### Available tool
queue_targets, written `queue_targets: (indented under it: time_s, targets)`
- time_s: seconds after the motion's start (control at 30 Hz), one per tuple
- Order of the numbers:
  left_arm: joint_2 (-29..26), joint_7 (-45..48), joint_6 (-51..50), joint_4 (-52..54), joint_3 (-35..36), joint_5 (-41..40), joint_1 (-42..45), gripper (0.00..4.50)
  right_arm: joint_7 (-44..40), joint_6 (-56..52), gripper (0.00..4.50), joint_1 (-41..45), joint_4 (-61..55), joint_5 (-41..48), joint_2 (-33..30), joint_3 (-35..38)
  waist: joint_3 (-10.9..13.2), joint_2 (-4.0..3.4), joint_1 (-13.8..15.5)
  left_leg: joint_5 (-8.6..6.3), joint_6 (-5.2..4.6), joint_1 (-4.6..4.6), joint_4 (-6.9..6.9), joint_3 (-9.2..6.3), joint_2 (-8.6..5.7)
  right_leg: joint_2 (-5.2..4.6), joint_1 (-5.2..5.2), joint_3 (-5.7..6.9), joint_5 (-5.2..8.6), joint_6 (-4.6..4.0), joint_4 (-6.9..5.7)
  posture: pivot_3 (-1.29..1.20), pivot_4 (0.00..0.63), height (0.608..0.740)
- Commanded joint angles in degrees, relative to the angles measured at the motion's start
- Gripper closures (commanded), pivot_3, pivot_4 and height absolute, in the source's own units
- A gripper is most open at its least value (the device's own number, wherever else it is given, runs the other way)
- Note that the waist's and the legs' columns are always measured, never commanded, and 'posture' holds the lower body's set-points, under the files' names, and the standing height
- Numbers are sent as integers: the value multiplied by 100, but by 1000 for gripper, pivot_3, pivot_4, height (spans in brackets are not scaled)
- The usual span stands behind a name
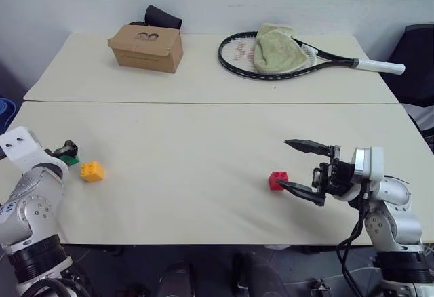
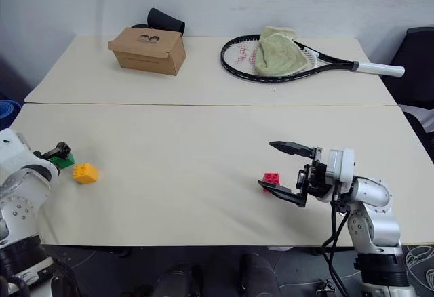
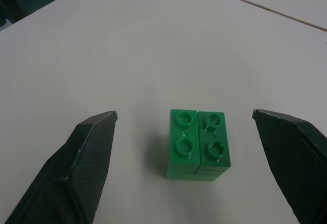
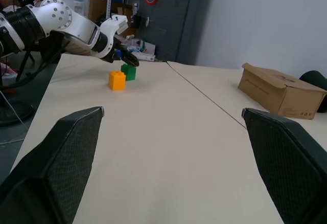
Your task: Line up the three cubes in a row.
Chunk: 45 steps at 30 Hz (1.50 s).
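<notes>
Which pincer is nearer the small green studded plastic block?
Left. The left pincer is open with the green block between its fingers; the right pincer is open far across the table, beside the red block.

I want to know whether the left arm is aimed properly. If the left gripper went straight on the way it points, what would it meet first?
Probably the small green studded plastic block, lying between the open left gripper fingers.

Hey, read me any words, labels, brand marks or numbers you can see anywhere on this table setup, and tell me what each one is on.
No text reads clearly.
Cardboard box: a dark printed mark on its top, too small to read.
Tennis racket: a red logo on the strings, not legible as letters.
Green cube, yellow-orange cube, red cube: no lettering visible.
</notes>
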State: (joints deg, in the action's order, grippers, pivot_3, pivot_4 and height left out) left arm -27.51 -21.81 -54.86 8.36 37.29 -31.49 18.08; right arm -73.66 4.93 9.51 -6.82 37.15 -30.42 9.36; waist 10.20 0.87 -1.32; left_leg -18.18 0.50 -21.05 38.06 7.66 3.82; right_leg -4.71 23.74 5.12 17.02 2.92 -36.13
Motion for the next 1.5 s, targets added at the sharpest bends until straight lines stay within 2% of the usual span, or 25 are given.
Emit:
queue_targets:
  time_s: [0.03,0.27,0.47,0.67,0.73,0.8,0.87,0.93,1.0,1.07,1.17,1.23,1.37,1.5]
  targets:
    - [-40,121,-50,-24,130,54,146,912,97,76,0,-36,-262,54,69,23,0,0,0,0,0,0,0,0,0,0,0,0,0,0,0,0,150,740]
    - [-56,234,-23,-207,129,235,245,2988,155,107,0,-45,-266,24,111,23,0,0,2,1,2,0,0,1,0,-1,1,-1,0,0,-1,0,150,740]
    - [-126,357,-167,13,394,235,152,3056,146,165,0,-55,-162,-9,88,60,0,2,2,1,3,0,-1,1,0,-2,2,-1,0,0,-2,0,150,740]
    - [-743,1830,759,58,625,-37,104,3056,147,238,0,20,-65,-16,29,144,3,11,-7,4,7,-3,-2,1,1,-2,8,-1,1,-2,-5,0,150,740]
    - [-1181,3007,988,103,486,-430,179,3056,124,206,0,50,-65,5,-80,222,4,12,-8,3,7,-3,-2,3,0,-4,9,-1,1,-2,-6,0,150,740]
    - [-1696,4255,1080,294,128,-744,107,3056,89,174,0,53,-60,45,-224,327,4,13,11,4,7,-8,-2,3,-1,-6,13,1,2,-3,-6,0,150,740]
    - [-2314,6134,1446,755,-666,-966,-141,3056,-122,170,0,-85,-24,96,-520,533,5,13,40,3,7,-9,-2,3,-4,-9,14,1,2,-4,-2,0,150,740]
    - [-2616,7314,1620,1113,-1252,-1264,-176,3056,-300,182,0,-236,-10,98,-739,648,4,-5,91,0,5,-12,-9,6,-9,-13,15,0,3,-5,9,0,150,740]
    - [-2806,7941,1645,1333,-2011,-1251,17,3056,-474,195,0,-417,15,88,-918,749,3,-14,127,-4,-3,-6,-14,21,-11,-16,14,-12,3,-5,15,0,150,740]
    - [-2848,8382,1955,1360,-2897,-760,294,3056,-660,304,0,-580,128,37,-1043,830,5,-16,125,-4,-2,-5,-14,24,-6,-4,15,-18,3,-5,15,0,150,740]
    - [-2297,8523,2419,1133,-4358,203,1032,3056,-729,434,0,-799,289,-50,-1093,946,5,-15,131,2,5,-1,-9,30,-13,26,15,-26,2,-5,10,0,150,740]
    - [-1858,8398,2615,790,-4961,732,1396,3056,-672,453,0,-908,281,-62,-1063,988,5,-15,133,6,2,1,-5,52,-22,55,13,-36,-2,-3,7,0,150,740]
    - [-1056,8291,2887,-99,-5781,1526,2022,3056,-562,507,0,-1242,111,-62,-979,1087,6,-13,131,8,2,10,-2,59,-13,88,18,-78,-8,6,5,0,150,740]
    - [-624,8299,3015,-750,-6293,2175,2403,3056,-402,380,0,-1632,-223,-53,-990,1127,7,-12,125,8,2,1,4,69,-9,98,29,-89,-8,7,7,0,150,740]
